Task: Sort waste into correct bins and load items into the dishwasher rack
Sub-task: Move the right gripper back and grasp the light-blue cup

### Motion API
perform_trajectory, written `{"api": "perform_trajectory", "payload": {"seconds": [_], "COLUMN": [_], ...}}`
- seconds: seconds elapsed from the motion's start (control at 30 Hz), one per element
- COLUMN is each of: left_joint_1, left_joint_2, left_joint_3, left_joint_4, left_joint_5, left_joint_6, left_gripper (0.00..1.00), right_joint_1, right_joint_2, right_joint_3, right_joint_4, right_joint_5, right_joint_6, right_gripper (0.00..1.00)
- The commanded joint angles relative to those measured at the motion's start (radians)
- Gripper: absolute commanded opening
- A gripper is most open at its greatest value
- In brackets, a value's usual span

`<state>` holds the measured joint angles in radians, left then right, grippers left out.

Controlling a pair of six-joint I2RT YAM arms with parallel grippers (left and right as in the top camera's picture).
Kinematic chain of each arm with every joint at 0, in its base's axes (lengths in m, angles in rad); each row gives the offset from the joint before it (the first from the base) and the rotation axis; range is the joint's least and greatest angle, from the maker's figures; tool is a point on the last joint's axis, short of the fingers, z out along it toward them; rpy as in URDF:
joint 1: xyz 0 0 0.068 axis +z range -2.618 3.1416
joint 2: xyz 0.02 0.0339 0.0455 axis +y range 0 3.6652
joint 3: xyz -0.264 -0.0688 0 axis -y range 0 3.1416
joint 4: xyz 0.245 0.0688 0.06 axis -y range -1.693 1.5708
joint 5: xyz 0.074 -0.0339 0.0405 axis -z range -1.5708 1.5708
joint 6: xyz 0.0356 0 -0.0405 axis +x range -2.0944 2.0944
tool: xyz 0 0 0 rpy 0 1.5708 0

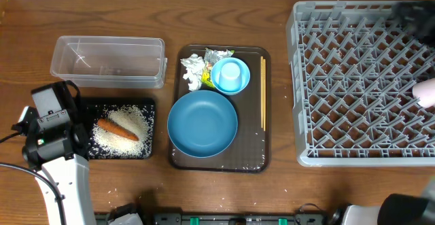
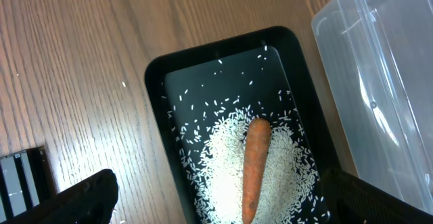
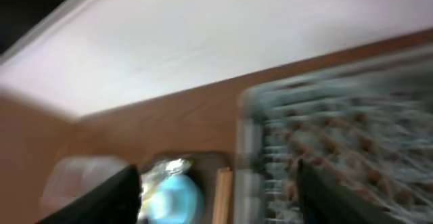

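Note:
The black tray (image 1: 151, 109) holds white rice (image 1: 122, 138) and an orange carrot (image 1: 117, 128). The left wrist view shows the tray (image 2: 157, 88), rice (image 2: 220, 163) and carrot (image 2: 254, 163). My left gripper (image 2: 223, 207) is open and empty above the tray's near end; its arm (image 1: 53, 119) stands left of the tray. The clear tub (image 1: 109, 60) looks empty. The large blue bowl (image 1: 202, 123), small light-blue bowl (image 1: 230, 74), crumpled paper (image 1: 192, 71), foil wrapper (image 1: 219, 54) and chopsticks (image 1: 263, 92) lie on the brown tray. My right gripper (image 3: 220, 200) is open over the rack (image 1: 363, 82).
The brown serving tray (image 1: 265, 158) sits between the bins and the rack. A pale rounded thing (image 1: 427, 93) shows at the rack's right edge; I cannot tell what it is. The right wrist view is motion-blurred. Bare wood lies along the front of the table.

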<state>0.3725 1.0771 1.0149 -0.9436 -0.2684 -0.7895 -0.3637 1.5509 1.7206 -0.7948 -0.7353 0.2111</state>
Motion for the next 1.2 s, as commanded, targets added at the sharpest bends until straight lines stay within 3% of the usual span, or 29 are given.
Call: {"api": "perform_trajectory", "payload": {"seconds": [0.0, 0.13, 0.23, 0.47, 0.97, 1.17], "left_joint_1": [0.005, 0.005, 0.005, 0.005, 0.005, 0.005], "left_joint_2": [-0.006, -0.006, -0.006, -0.006, -0.006, -0.006], "left_joint_3": [0.012, 0.012, 0.012, 0.012, 0.012, 0.012], "left_joint_4": [-0.006, -0.006, -0.006, -0.006, -0.006, -0.006], "left_joint_5": [-0.009, -0.009, -0.009, -0.009, -0.009, -0.009], "left_joint_6": [-0.013, -0.013, -0.013, -0.013, -0.013, -0.013], "left_gripper": [0.98, 0.98, 0.98, 0.98, 0.98, 0.98], "right_joint_1": [0.175, 0.401, 0.554, 0.777, 0.94, 0.942], "right_joint_2": [0.039, 0.104, 0.19, 0.412, 0.589, 0.602], "right_joint_3": [-0.002, -0.002, -0.002, -0.002, -0.003, -0.008], "right_joint_4": [-0.004, -0.001, 0.014, 0.116, 0.107, 0.062], "right_joint_5": [0.045, 0.328, 0.478, 0.537, 0.734, 0.791], "right_joint_6": [-0.033, -0.033, -0.033, -0.03, 0.099, 0.133], "right_gripper": [0.8, 0.91, 0.93, 0.99, 0.99, 0.84]}}
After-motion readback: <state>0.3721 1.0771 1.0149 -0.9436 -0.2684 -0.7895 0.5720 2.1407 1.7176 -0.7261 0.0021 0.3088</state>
